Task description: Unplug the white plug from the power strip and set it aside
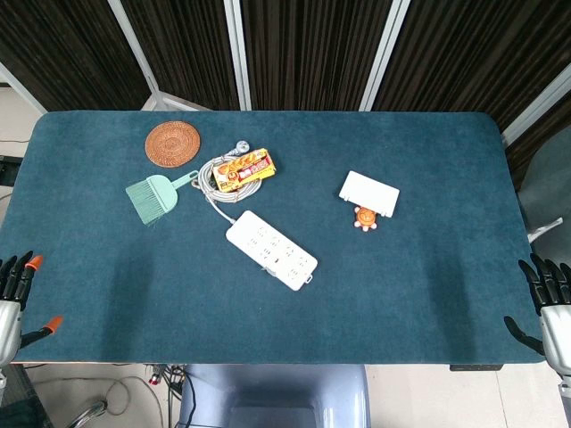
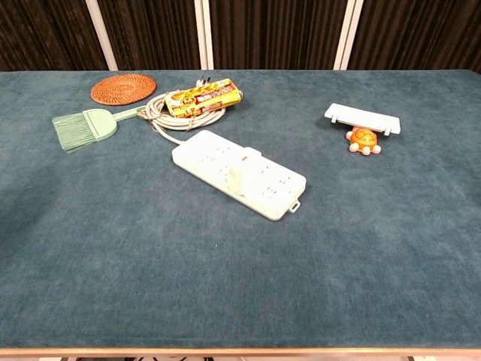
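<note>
White plug sits in the power strip; left robot hand and right robot hand hang open-fingered, empty, at the desk's near corners.

The left black-fingered robot hand with orange fingertip caps is seen only in the head view, at the near left corner of the desk, cut off by the frame edge. Its fingers are held apart and point upward, with nothing between them. The right black-fingered robot hand on a grey wrist is seen at the near right corner, fingers likewise spread, apparently empty. Neither hand is shown in the chest view.
</note>
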Tool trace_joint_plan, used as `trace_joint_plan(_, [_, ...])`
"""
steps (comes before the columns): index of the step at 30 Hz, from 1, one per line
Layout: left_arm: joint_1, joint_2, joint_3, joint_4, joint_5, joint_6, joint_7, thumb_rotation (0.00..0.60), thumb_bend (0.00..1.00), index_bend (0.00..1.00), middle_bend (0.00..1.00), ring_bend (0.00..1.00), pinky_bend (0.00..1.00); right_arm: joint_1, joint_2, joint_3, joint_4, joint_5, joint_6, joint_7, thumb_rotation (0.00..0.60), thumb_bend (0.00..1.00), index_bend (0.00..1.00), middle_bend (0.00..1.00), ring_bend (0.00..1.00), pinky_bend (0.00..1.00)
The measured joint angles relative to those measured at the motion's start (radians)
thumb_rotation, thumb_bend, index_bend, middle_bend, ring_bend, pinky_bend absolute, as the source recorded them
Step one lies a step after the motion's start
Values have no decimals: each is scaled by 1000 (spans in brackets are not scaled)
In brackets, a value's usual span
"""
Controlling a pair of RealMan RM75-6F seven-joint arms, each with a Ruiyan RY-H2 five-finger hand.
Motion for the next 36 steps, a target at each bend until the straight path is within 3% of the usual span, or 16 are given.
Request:
trace_joint_plan(9, [-3,-4,5,2,7,-6,7,600,0,0,7,0,0,2,0,-3,-1,-7,-1,-3,600,301,0,0,0,0])
trace_joint_plan(19, [-19,-3,6,-35,21,-23,44,600,0,2,8,0,0,28,-6,-22,-5,-100,9,2,600,311,0,0,0,0])
trace_joint_plan(27, [-93,16,-27,-161,35,-97,141,600,9,23,21,0,0,106,-29,-28,-54,-196,-48,-120,600,534,0,0,0,27])
trace_joint_plan(36, [-241,23,-94,-359,9,-291,317,600,10,35,39,0,0,232,-105,-30,-132,-262,-258,-328,600,684,13,27,46,96])
